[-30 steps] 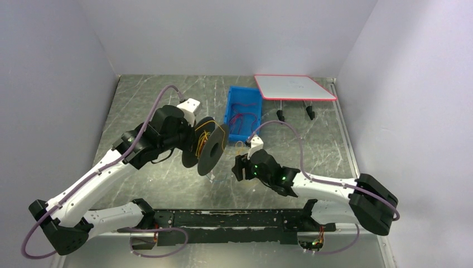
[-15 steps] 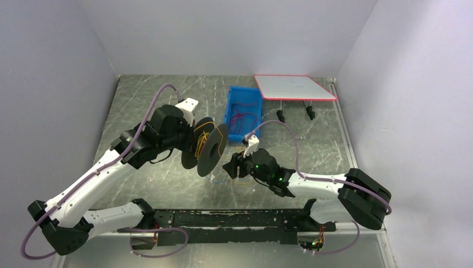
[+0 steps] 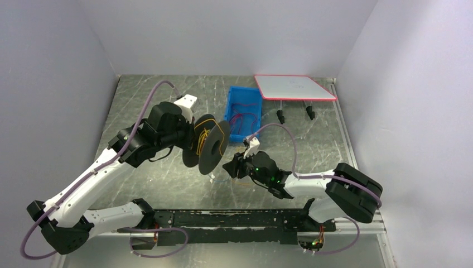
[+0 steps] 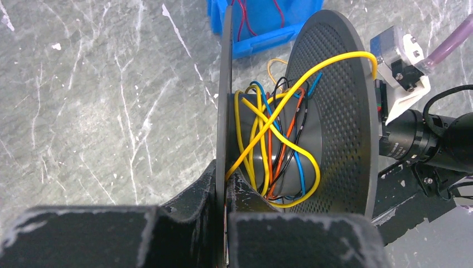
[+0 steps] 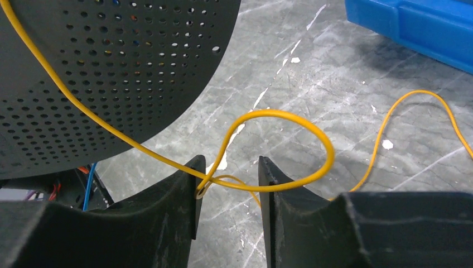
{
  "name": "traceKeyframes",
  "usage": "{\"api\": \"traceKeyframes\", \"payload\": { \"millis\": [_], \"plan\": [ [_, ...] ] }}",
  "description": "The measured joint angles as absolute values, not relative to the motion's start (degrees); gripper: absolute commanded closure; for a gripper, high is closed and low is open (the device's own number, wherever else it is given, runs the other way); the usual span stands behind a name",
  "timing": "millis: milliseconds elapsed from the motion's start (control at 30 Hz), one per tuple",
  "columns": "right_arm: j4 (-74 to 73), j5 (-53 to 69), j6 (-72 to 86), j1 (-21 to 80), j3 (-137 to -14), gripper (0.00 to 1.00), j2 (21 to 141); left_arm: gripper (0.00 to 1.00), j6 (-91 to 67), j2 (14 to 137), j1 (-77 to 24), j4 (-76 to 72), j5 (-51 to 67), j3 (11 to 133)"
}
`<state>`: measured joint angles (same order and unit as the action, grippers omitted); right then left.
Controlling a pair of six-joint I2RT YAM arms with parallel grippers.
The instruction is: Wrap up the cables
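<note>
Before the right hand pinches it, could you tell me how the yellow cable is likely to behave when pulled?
Probably floppy: the yellow cable curls in a loose loop at the right hand and drapes across the spool. Being so thin, it is likely light and may slip from a loose pinch.

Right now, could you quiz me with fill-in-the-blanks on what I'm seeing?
The cable looping between the right fingers is ___.
The left fingers clamp the spool, whose flanges are dotted with ___.
The bin holding red cables is ___.
Missing: yellow; holes; blue.
</note>
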<state>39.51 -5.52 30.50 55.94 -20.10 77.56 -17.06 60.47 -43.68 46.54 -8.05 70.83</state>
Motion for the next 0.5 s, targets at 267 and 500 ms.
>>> {"api": "traceKeyframes", "payload": {
  "millis": [267, 500],
  "plan": [
    [44.16, -5.69, 31.55, 55.94, -17.8, 0.82, 79.64, 0.93, -17.65, 60.97, -43.68, 46.85, -7.22, 73.08],
    [44.1, -8.21, 31.51, 55.94, -15.0, 1.0, 76.31, 0.93, -17.96, 60.97, -43.68, 46.96, -7.22, 74.81]
  ]
}}
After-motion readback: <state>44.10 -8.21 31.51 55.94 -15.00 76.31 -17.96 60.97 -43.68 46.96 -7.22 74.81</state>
